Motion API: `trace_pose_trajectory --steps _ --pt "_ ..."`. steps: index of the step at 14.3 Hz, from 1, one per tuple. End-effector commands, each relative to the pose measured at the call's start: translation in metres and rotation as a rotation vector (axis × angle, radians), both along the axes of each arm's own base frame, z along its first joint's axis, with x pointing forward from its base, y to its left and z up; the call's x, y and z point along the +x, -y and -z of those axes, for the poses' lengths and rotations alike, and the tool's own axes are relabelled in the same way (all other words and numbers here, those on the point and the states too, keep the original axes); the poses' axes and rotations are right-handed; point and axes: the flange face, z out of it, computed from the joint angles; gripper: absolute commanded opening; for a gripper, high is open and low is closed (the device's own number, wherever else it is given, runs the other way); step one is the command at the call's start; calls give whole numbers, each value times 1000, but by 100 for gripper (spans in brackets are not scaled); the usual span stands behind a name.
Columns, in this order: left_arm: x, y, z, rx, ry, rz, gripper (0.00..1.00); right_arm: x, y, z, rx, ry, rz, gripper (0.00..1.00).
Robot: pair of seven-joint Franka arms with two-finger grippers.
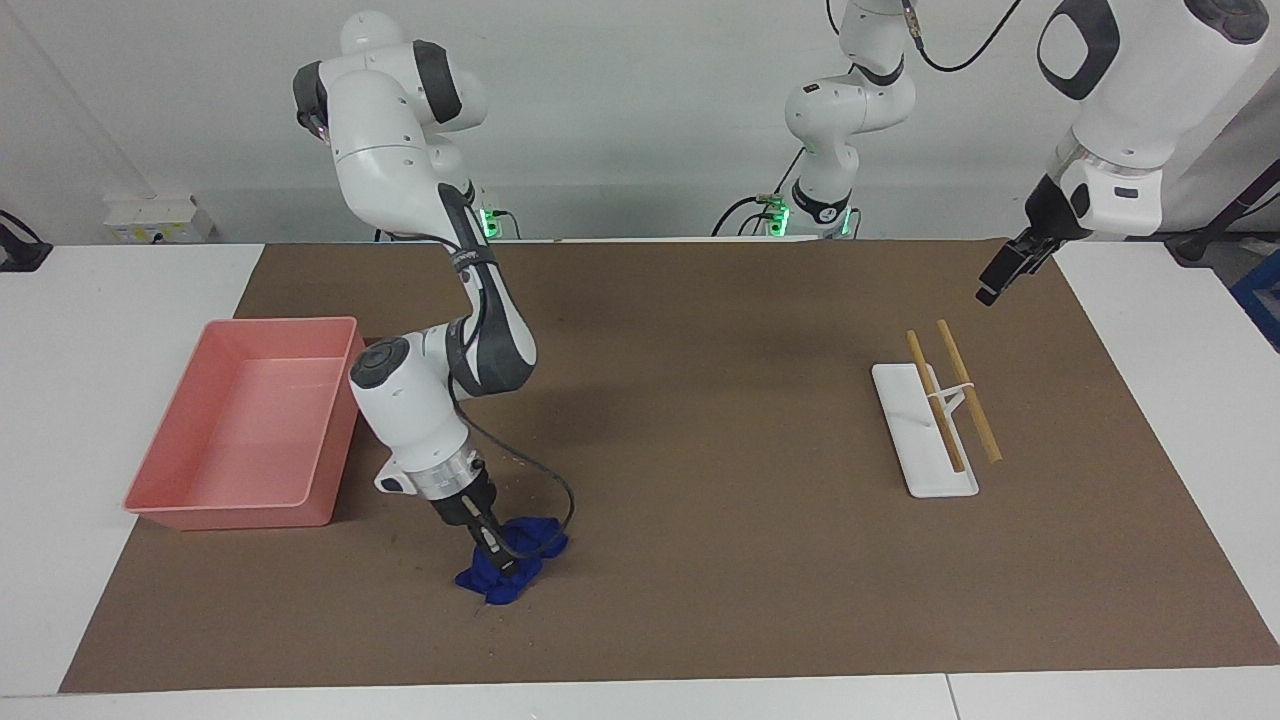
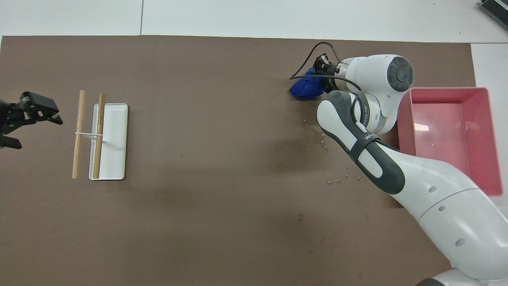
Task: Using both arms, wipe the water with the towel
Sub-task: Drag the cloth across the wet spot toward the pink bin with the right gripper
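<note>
Right arm point(image 2: 359, 135) lettering unreadable, jaws clamping towel point(image 1: 510, 560)

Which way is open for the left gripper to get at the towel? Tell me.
Probably none yet: the left gripper hangs open above the mat's edge near the white tray, at the table's other end from the towel. The right gripper is shut on the towel, pressing it down.

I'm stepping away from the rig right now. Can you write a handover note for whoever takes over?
Right gripper: shut on the towel, pressing it on the mat beside the pink tray.
Left gripper: open, holding nothing, waiting in the air at its own end of the table near the chopstick rest.
Water: droplets on the mat, nearer to the robots than the towel.
Done: towel gripped and down.
Left: wipe the droplets.
</note>
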Motion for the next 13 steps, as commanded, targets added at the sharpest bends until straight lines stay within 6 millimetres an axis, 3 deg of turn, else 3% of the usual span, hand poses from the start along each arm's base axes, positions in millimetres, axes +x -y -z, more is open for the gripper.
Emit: trace_pose_trajectory --steps 1,5,8,13 --pt "-7 15 4 32 37 53 100 -41 2 22 -39 -83 -50 0" --pt "1 -16 -5 48 57 220 100 -80 6 33 -69 -167 -103 0" --pt "13 -13 -6 37 27 231 100 -115 14 37 -99 -204 -159 0" --pt "-24 -1 2 18 -95 322 100 -171 33 47 -133 -267 -216 0"
